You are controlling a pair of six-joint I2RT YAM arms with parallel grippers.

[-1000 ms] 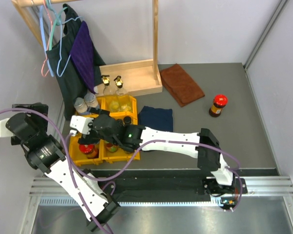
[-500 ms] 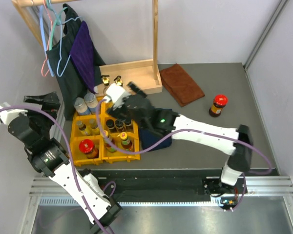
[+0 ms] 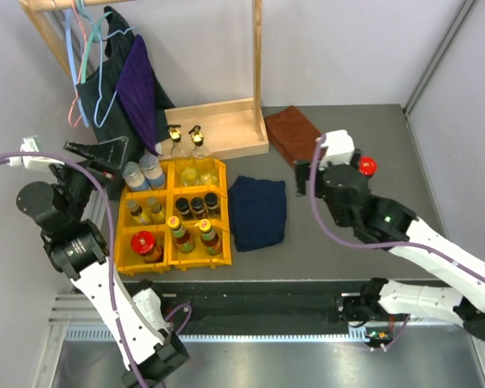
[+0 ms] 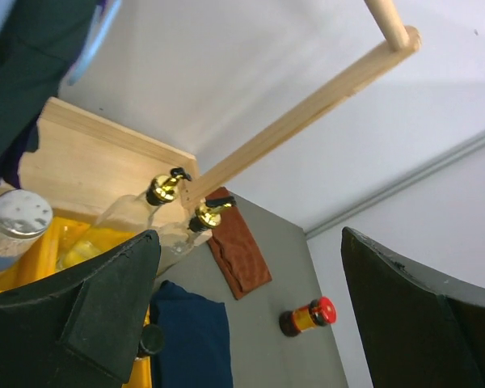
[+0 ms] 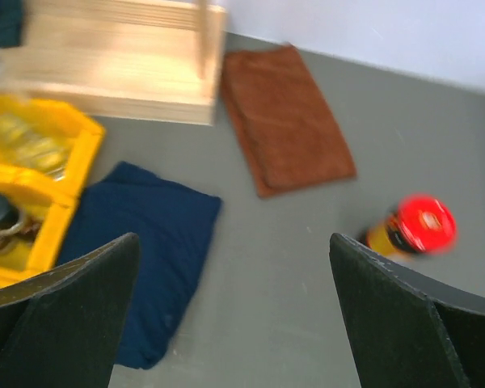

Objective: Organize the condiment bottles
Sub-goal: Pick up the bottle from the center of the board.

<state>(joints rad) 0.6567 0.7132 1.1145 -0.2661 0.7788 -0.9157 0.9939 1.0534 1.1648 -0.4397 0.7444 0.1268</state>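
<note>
Clock directions are read on the top view from the table's middle, with 6 at the arm bases.

1. Left gripper (image 4: pixel 249 234): I see it raised at 9 o'clock, outboard of the bins, with its jaws spread wide and nothing between them.
2. Right gripper (image 5: pixel 233 242): it hangs above the table toward 2 o'clock, jaws wide apart and empty.
3. Yellow bins (image 3: pixel 196 260): 6 compartments at 9 o'clock hold nearly all the bottles.
   - Near row: 1 red-lidded jar (image 3: pixel 144 245) on the left and 2 yellow-capped sauce bottles (image 3: pixel 191 233) on the right, all upright.
   - Middle row: 2 small yellowish bottles (image 3: pixel 145 209) on the left and 3 black-capped bottles (image 3: pixel 198 204) on the right.
   - Far row: 2 pale-lidded jars (image 3: pixel 141 171) on the left and 2 clear gold-topped bottles (image 3: pixel 186 139) on the right.
4. Blue cloth (image 3: pixel 259 212): folded, lying just beside the bins on their 3 o'clock side.
5. Lone red-capped jar (image 5: pixel 412 226): the 1 item outside the bins, upright on the grey table (image 3: pixel 404 210) at 2 o'clock. It is well apart from the bins, beside the right gripper's outer finger, and I see no contact.
6. Brown cloth (image 3: pixel 291 133): folded, at 12 o'clock.
7. Wooden rack (image 3: pixel 222 129): its base sits at 11 o'clock behind the bins, with dark and purple garments (image 3: pixel 129 89) hanging at 10 o'clock.
</note>
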